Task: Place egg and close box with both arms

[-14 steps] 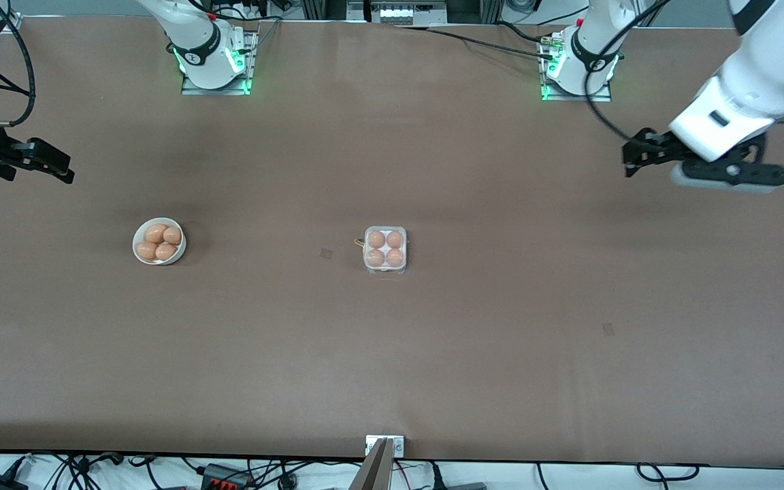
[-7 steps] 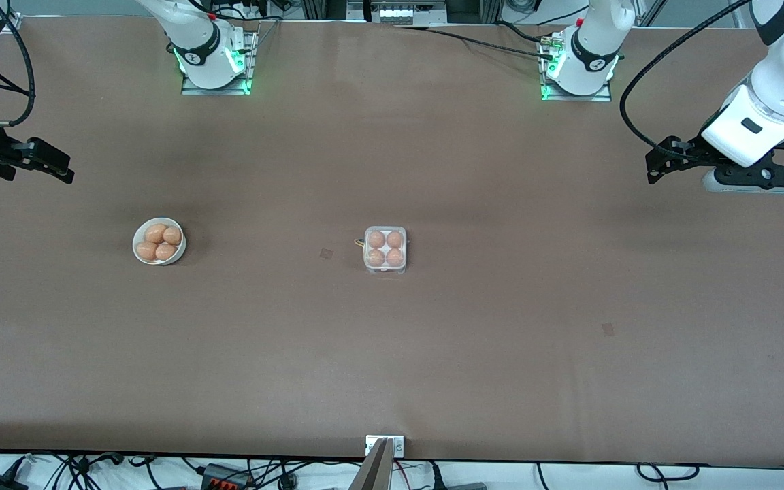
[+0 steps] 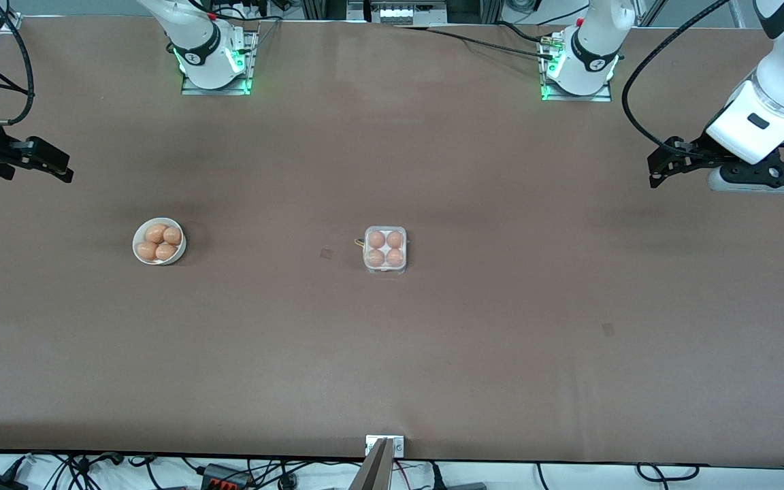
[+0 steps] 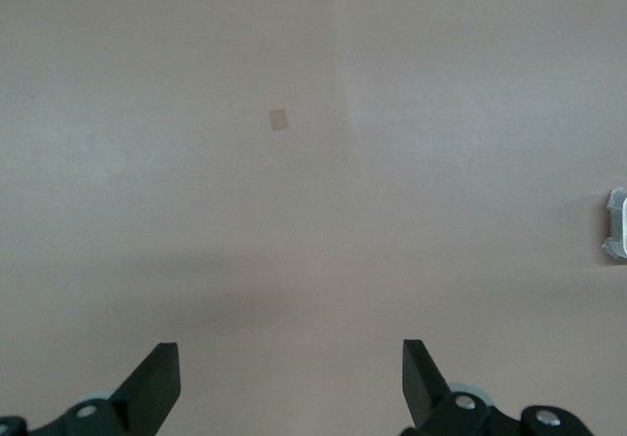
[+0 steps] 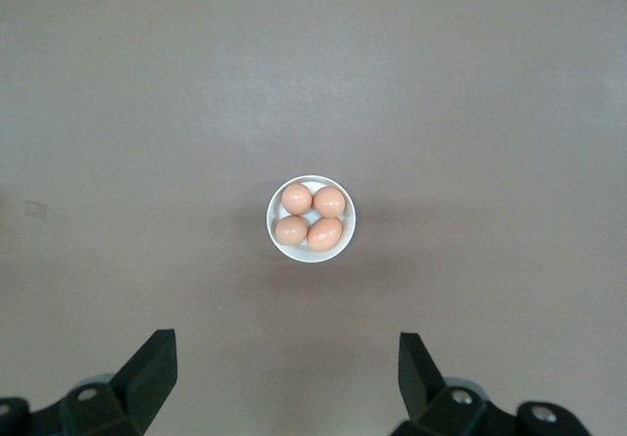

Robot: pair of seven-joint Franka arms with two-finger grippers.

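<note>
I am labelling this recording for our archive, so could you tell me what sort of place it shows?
Most likely a robotics lab test bench. Two arm bases are bolted to a wide brown table, the left gripper and right gripper hang open over its ends, and cables run along the table edges. The only props are the box and a bowl of eggs.

We find even, diffuse overhead lighting on the brown table [image 3: 501, 340], with faint soft shadows beside the bowl [image 3: 159, 241] and box [image 3: 384, 250]. Green lamps glow at both arm bases. Wrist views appear paler, slightly soft, without glare.
</note>
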